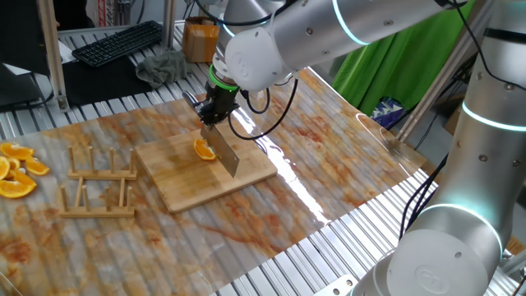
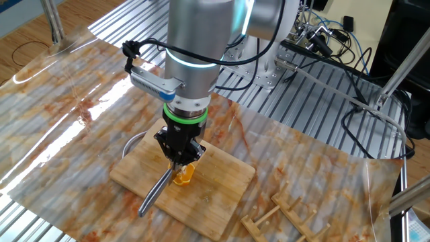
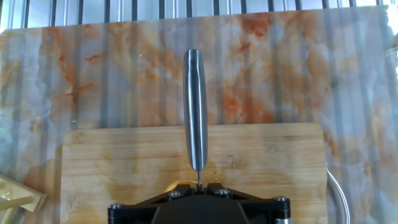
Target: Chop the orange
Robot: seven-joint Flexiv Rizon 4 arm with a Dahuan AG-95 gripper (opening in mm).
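End effector (image 2: 180,158) clamped on knife (image 1: 225,154), blade on the orange (image 1: 203,149), cutting board (image 1: 177,185) beneath

opposed table views, perhaps; hand close-up

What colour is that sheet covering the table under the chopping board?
The sheet is whitish-grey marbled with rusty orange streaks, clearest in the hand view.

I work in a robotics lab: my table (image 1: 345,247) is ribbed aluminium rails under a marbled sheet (image 1: 329,156), with a keyboard (image 1: 117,42), a green backdrop cloth (image 1: 394,66) and loose cables (image 2: 349,54) around it.
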